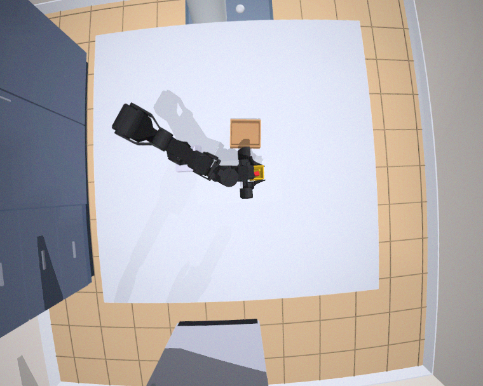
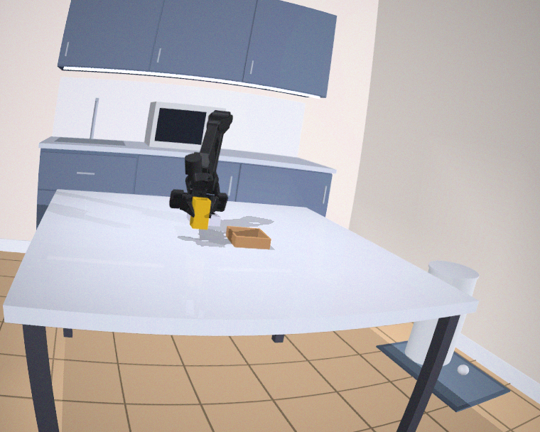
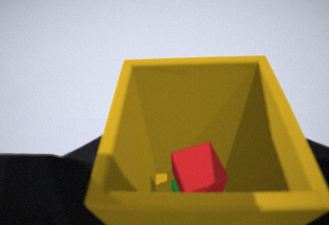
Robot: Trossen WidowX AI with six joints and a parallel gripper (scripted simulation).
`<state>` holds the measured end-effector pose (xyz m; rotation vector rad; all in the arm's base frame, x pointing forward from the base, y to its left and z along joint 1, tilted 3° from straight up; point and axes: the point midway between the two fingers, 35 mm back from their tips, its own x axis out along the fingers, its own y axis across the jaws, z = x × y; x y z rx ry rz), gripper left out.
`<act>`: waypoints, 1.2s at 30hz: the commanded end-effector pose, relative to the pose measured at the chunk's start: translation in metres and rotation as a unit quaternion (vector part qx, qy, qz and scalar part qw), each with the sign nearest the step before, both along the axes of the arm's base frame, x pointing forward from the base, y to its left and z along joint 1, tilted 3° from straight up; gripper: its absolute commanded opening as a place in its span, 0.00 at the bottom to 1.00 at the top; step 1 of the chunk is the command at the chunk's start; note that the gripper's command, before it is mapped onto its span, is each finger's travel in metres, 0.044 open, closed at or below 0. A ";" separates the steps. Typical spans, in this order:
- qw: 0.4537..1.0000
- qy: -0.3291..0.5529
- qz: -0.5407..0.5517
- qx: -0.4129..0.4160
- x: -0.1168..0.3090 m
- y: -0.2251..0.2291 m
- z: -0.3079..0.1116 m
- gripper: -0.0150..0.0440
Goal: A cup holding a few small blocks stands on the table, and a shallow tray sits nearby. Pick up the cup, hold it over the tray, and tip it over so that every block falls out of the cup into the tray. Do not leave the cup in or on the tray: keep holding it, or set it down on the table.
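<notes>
Gripping the yellow cup (image 1: pixel 262 167) (image 2: pixel 200 212) (image 3: pixel 183 203) between its two black fingers, the gripper (image 1: pixel 262 173) (image 2: pixel 201 215) (image 3: pixel 203 142) holds it just above the white table (image 1: pixel 308 232) (image 2: pixel 242 288). In the exterior view the cup is left of the frame's middle, roughly upright, with a shadow on the table beneath it. In the top view it is slightly right of and above the middle, its open mouth visible beyond the gripper's body.

The wrist view looks down into the cup, which fills the lower middle and right of the frame. A red block (image 1: pixel 256 173) (image 3: pixel 195 169) sits tilted inside, near the lower rim. To its left, part of a green block (image 3: pixel 174 186) shows, and farther left a small yellow block; the near wall hides the rest.

The shallow orange-brown tray (image 1: pixel 244 132) (image 2: pixel 252 241) rests on the table, directly above the gripper in the top view and just right of the cup in the exterior view. Its visible floor holds no block. The black arm (image 1: pixel 192 157) (image 2: pixel 212 143) reaches from the upper left toward the cup in the top view.
</notes>
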<state>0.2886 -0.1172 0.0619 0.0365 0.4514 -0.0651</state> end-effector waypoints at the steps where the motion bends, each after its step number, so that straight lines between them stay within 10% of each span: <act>1: 1.000 -0.004 -0.001 -0.001 0.002 -0.001 0.005 0.25; 36: 0.995 -0.001 0.098 0.004 0.025 0.115 0.020 0.25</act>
